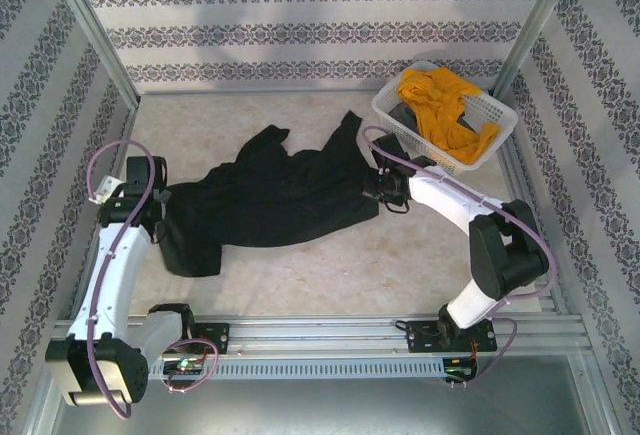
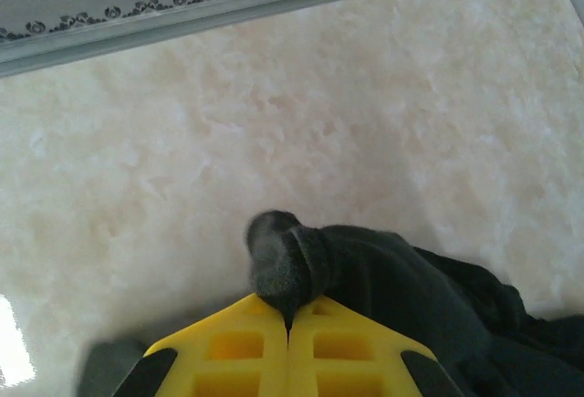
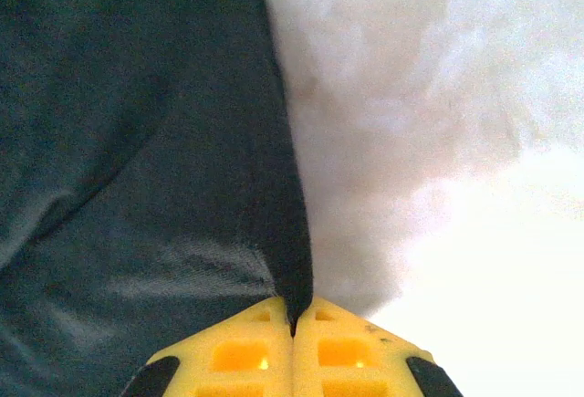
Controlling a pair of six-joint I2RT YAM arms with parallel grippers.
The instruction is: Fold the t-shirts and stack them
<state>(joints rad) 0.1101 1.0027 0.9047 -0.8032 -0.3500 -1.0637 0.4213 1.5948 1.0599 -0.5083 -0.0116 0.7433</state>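
Here, an early stage: neither t-shirt is folded, and no stack exists.
We see the black t-shirt (image 1: 270,200) lying rumpled and unfolded on the table (image 1: 420,255), drawn out between the two arms. The left gripper (image 2: 289,319) is clenched on a bunched corner at its left end; the right gripper (image 3: 294,317) is pinched tight on its edge at the opposite end. The yellow t-shirt (image 1: 445,107) lies heaped in the white basket (image 1: 392,118) at the far right, well apart. We judge that both folds and the stacking are left to do. We cannot tell whether either gripper holds sleeve, hem or collar, and a dark patch (image 1: 407,115) under the yellow cloth is unidentifiable.
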